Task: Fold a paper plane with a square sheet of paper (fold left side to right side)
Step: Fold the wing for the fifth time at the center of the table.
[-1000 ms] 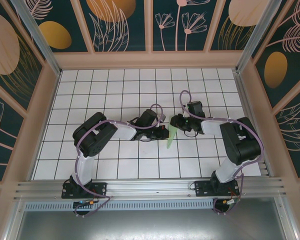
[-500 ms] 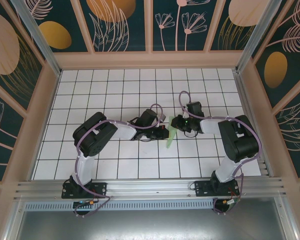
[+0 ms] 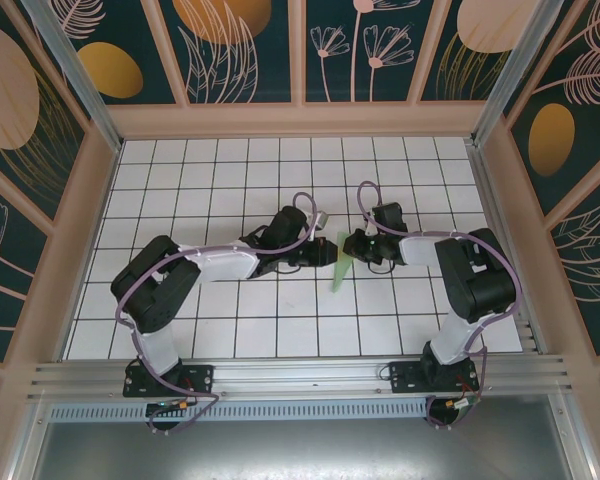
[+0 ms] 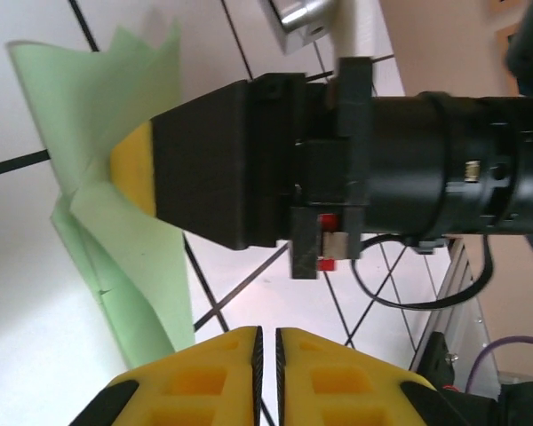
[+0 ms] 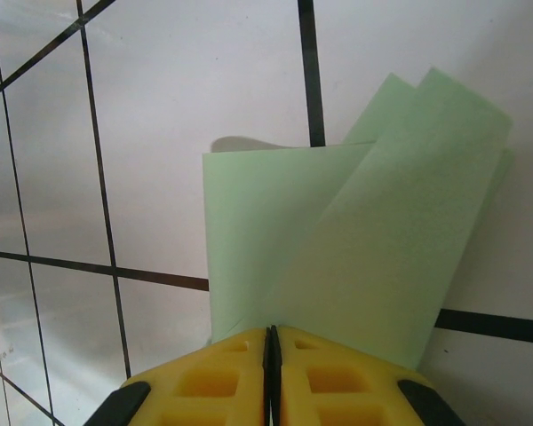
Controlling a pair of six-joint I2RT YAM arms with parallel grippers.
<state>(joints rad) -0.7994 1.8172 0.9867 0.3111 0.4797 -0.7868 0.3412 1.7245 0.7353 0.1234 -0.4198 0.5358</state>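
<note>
Left gripper, pads nearly together with nothing between them, sits just left of the paper plane, a narrow, pale mint-green strip of layered folds mid-table. Right gripper clamps its far part.

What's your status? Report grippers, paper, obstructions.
Right gripper shut on the folded paper. Left gripper nearly shut, empty, beside the paper. Nothing blocking.
</note>
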